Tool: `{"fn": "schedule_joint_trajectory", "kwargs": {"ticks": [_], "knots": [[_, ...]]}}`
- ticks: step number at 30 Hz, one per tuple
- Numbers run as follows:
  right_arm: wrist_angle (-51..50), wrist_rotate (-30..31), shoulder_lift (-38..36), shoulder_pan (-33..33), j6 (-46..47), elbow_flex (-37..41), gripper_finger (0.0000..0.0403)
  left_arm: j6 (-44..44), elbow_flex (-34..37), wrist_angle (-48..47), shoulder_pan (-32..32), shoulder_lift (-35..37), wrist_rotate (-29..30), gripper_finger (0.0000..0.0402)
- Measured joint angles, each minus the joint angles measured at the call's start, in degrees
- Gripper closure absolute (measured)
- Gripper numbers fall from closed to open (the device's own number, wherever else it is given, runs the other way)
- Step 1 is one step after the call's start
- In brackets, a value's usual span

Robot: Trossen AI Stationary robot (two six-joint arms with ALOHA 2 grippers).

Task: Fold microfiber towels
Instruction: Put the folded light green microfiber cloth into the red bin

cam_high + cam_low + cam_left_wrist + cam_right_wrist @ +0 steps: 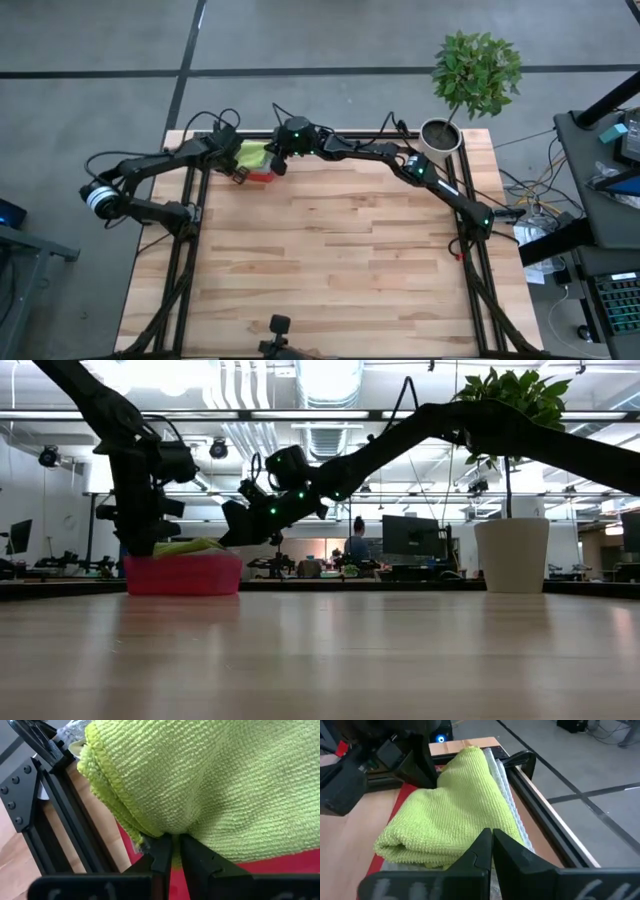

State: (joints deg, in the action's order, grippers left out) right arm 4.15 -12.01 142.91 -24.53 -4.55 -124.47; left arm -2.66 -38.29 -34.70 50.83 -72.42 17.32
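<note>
A lime green towel [252, 155], folded into a thick bundle [455, 805], lies on top of other cloths in the pink-red bin [185, 575] at the table's far left. A pale grey-blue cloth [512, 805] shows under its far side. My left gripper [175, 845] comes down on the towel's left part and is shut on it. My right gripper [491, 837] reaches across from the right, shut, with its tips at the towel's right end [235, 530]. My left gripper pinches a small bulge of the lime green towel's surface [175, 827] between its two fingers, beside the hemmed folded edge [107, 790]. The fingers slant down from above. The towel rests on the stack in the bin. Whether my right gripper's shut tips touch the towel, I cannot tell.
Black frame rails [540, 815] run close behind the bin along the table's far edge. A potted plant [445, 135] stands at the far right corner. Bare wooden tabletop [340, 260] stretches across the middle and near side.
</note>
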Motion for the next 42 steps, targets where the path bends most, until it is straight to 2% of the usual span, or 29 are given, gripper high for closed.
{"fn": "schedule_joint_trajectory", "kwargs": {"ticks": [6,16,20,23,28,37,42], "knots": [[-3.9,0.0,0.0,0.0,-1.5,-3.1,0.0394,0.0,-0.7,-1.0,0.1,1.8,-0.4,0.0373],[-3.6,-0.9,-0.2,1.2,-1.5,-6.2,0.0394,0.6,-1.4,-1.0,0.0,12.4,-0.7,0.0373],[-3.3,-2.1,-0.2,2.4,-1.6,-6.1,0.0394,3.4,-1.4,2.0,0.1,15.3,-0.2,0.0373],[-3.5,-2.1,-0.2,3.3,-2.1,-5.7,0.0394,5.1,-0.6,8.4,0.2,15.4,2.5,0.0373],[-3.5,-2.1,-0.2,4.1,-2.3,-5.0,0.0394,7.9,2.1,17.9,0.5,11.3,3.1,0.0373],[-4.2,-1.9,-0.2,4.0,-2.5,-0.6,0.0394,8.1,1.8,23.4,2.1,-2.6,5.6,0.0373],[-5.2,-1.9,-0.2,4.0,-2.6,0.7,0.0394,8.0,0.7,23.7,2.1,-6.3,5.6,0.0373]]}}
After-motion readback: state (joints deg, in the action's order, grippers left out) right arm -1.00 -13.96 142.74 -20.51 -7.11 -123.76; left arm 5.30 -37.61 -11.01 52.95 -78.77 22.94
